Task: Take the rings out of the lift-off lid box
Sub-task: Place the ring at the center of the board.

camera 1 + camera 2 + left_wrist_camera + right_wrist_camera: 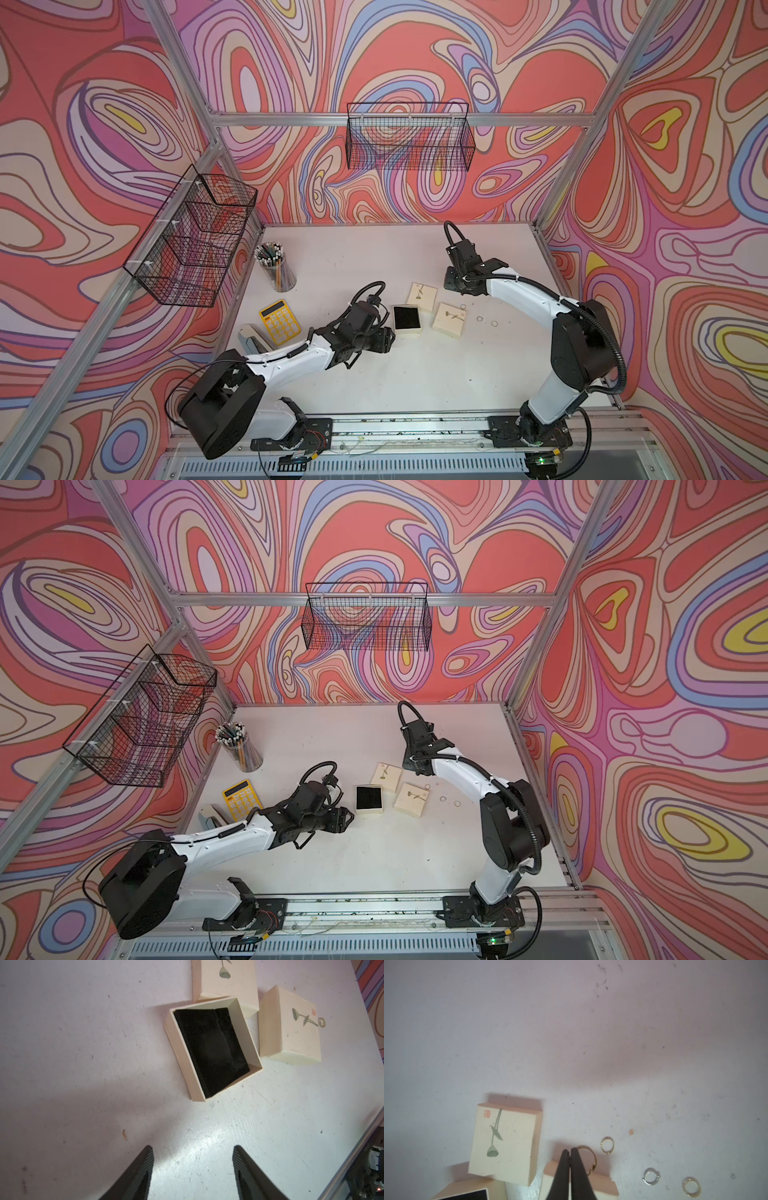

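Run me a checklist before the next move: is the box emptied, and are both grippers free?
1. Open box empty: ok, only its black insert shows.
2. Rings on the table: ok, three in the right wrist view.
3. Left gripper open, empty: ok.
4. Right gripper shut: ok.
5. Right gripper free of rings: no, a gold ring is at its fingertips.

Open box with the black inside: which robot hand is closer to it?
Left. The left gripper sits just beside the open box; the right gripper is farther, by the rings.
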`<state>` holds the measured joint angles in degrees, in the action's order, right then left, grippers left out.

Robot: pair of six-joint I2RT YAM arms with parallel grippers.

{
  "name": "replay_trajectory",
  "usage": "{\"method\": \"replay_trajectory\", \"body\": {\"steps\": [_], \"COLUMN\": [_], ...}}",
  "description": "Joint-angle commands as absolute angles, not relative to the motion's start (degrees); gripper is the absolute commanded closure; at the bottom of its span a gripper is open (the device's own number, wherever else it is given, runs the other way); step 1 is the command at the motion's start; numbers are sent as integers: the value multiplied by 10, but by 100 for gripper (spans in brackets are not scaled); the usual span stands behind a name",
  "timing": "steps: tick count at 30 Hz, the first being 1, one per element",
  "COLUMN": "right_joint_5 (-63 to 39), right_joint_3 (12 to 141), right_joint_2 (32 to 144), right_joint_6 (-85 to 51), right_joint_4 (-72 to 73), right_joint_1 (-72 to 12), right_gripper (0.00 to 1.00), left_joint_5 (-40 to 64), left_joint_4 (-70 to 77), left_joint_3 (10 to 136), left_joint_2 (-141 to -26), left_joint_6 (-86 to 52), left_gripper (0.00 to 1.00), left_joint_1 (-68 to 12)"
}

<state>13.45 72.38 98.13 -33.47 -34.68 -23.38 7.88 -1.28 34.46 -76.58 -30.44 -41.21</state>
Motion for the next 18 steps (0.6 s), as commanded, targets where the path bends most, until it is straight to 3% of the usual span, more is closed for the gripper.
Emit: {"method": "replay_trajectory", "body": {"steps": [1, 15, 17, 18], "right_joint_5": [137, 71, 72, 73], "right_joint_3": [712, 703, 703, 706], "right_joint_2": [1001, 1068, 1067, 1067], "right_joint_6": [-318, -318, -322, -321], "right_joint_4": [-336, -292, -297, -302], "right_joint_1": [-208, -194, -194, -194], "right_gripper": [100, 100, 93, 83], "left_joint_5": [70, 48, 46, 45], "left_joint_4": [-16, -39, -42, -43], "left_joint_3": [360, 360, 357, 357], "left_joint_2": [-753, -711, -705, -703], "left_joint_6": [-294, -271, -271, -270], "left_gripper": [35, 35, 35, 35], "left_joint_1": [-410, -407, -407, -407]}}
